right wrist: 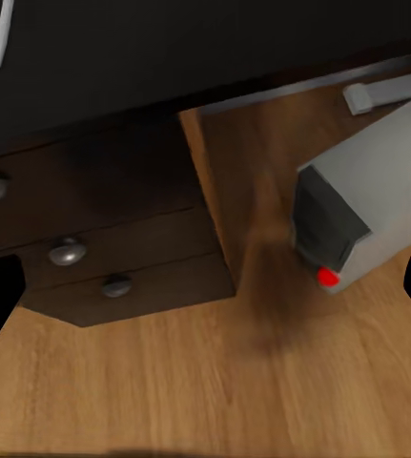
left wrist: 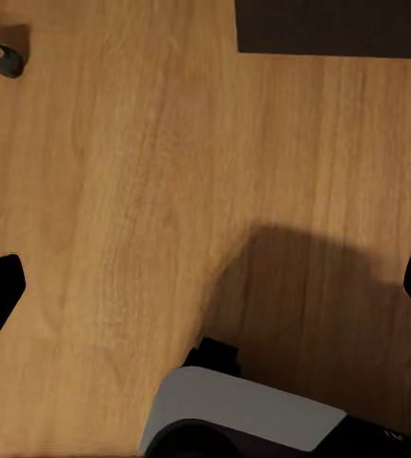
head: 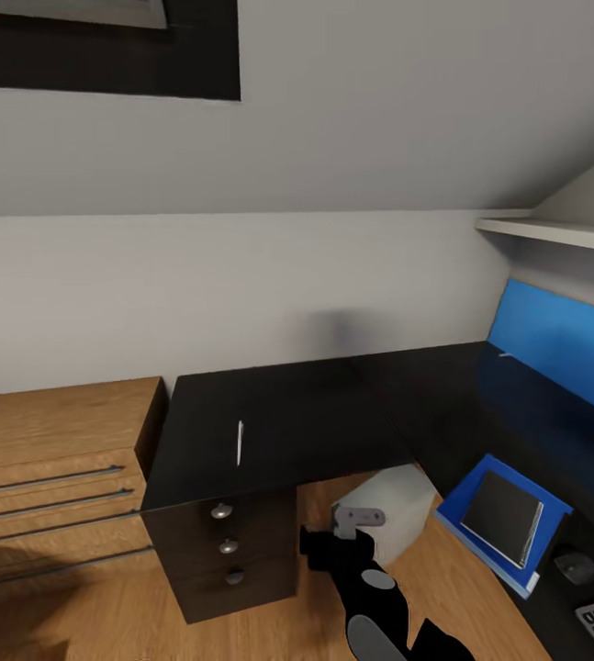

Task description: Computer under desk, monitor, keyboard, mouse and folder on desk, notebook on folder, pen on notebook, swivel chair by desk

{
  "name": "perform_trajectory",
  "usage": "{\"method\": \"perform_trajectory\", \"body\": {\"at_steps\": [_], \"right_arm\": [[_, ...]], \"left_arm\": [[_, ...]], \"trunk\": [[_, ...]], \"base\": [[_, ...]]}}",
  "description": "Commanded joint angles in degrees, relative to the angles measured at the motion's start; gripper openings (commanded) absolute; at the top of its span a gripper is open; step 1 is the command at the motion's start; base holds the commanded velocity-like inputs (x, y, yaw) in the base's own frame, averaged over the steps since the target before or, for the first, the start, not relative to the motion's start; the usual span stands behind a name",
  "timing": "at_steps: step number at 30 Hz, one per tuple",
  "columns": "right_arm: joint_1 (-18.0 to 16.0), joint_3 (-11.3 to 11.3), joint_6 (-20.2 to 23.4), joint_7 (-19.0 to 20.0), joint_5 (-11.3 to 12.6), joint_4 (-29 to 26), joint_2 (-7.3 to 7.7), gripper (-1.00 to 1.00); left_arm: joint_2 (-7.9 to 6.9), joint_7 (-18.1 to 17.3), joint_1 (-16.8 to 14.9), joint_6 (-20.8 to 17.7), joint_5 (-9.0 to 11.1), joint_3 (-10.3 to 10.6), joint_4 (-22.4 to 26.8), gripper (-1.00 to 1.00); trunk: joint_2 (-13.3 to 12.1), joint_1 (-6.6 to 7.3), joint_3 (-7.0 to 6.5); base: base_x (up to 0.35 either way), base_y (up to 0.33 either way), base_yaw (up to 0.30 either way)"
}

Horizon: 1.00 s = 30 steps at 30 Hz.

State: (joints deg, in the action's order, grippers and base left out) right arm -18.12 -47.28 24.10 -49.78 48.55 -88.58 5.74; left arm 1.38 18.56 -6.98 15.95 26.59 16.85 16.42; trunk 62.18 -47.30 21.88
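Black R gripper [right wrist: 205,286] wide open, empty.

I am viewing soft, evenly lit simulator renders with no glare. The black desk [head: 315,413] is reading very dark, swallowing detail. A faint grey shadow is smudging the pale wall [head: 241,285] above it. In the left wrist view, a broad blurred shadow is darkening the wooden floor [left wrist: 119,191]. All pictures are looking slightly soft.

wooden dresser [head: 53,459] beside white wall [head: 241,285]
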Motion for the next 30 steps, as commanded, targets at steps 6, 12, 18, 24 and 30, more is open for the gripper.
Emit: {"method": "perform_trajectory", "body": {"at_steps": [6, 12, 18, 24, 30], "right_arm": [[-0.1, 0.0, 0.2, -0.3, -0.7, 1.5, -2.65, 1.0], [-0.1, 0.2, 0.1, -0.2, -2.8, 5.9, -4.53, 1.0], [-0.1, 0.5, -1.1, -0.2, -4.3, 8.0, -4.98, 1.0], [-0.1, 0.5, -1.3, -0.2, -4.4, 8.7, -5.02, 1.0], [-0.1, 0.1, -1.6, -0.2, -5.1, 10.2, -5.04, 1.0]], "left_arm": [[0.1, 0.2, -0.1, 0.1, 0.3, 0.5, -0.1, 1.0], [-0.12, 0.2, -0.1, 0.2, 0.4, 0.3, -0.1, 1.0], [-1.06, 0.2, -0.1, 0.2, 0.4, 0.2, -0.1, 1.0], [-1.34, 0.1, -0.1, 0.2, 0.4, 0.2, -0.1, 1.0], [-1.85, 0.1, -0.1, 0.3, 0.4, 0.2, -0.1, 1.0]], "trunk": [[0.0, 0.0, 0.46], [0.0, 0.0, 0.86], [0.0, 0.0, 1.26], [0.0, 0.0, 1.67], [0.0, 0.0, 2.07]], "base": [[0.0, 0.0, 0.2], [0.0, 0.0, 0.196], [0.0, 0.0, 0.194], [0.0, 0.0, 0.193], [0.104, 0.0, 0.191]]}}
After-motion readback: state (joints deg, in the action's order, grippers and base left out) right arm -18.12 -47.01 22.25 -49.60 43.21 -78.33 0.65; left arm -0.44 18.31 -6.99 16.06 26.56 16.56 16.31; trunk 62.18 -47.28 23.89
